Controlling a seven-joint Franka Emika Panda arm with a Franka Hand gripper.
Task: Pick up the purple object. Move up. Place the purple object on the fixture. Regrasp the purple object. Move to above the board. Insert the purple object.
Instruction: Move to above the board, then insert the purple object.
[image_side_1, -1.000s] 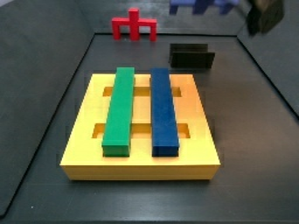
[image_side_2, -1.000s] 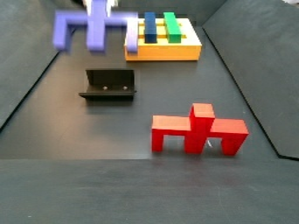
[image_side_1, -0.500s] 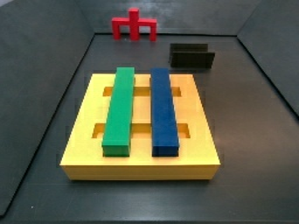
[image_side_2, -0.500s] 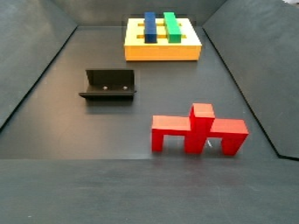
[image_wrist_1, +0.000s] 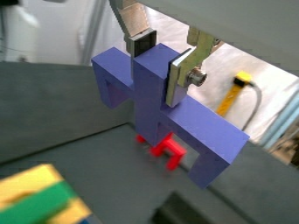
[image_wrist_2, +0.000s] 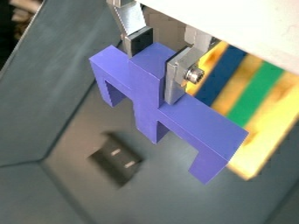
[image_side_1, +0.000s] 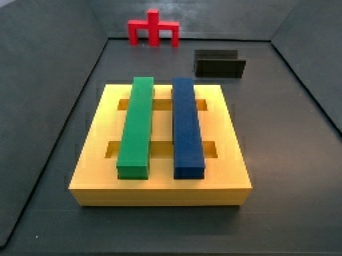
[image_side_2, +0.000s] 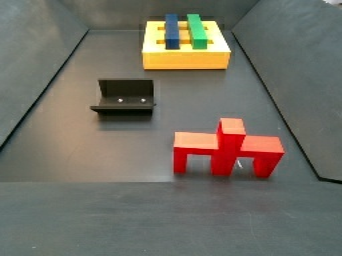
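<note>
In both wrist views my gripper (image_wrist_1: 160, 63) (image_wrist_2: 158, 59) is shut on the central stem of the purple object (image_wrist_1: 176, 118) (image_wrist_2: 149, 98), its silver fingers pressing both sides of the stem. The piece hangs high above the floor, crossbar and legs pointing down. Far below it a wrist view shows the black fixture (image_wrist_2: 119, 157) and the edge of the yellow board (image_wrist_2: 249, 138). Both side views show the fixture (image_side_1: 221, 65) (image_side_2: 124, 98) and the board (image_side_1: 94, 145) (image_side_2: 185, 60), but neither the gripper nor the purple object.
A red piece (image_side_1: 154, 30) (image_side_2: 225, 150) of similar shape stands on the floor near one end wall, also under the held piece (image_wrist_1: 163, 149). A green bar (image_side_1: 135, 122) and a blue bar (image_side_1: 187, 125) lie in the board. Grey walls ring the floor.
One second ago the gripper and purple object showed at the top of both side views. They have since risen out of those views; nothing on the floor moved.
</note>
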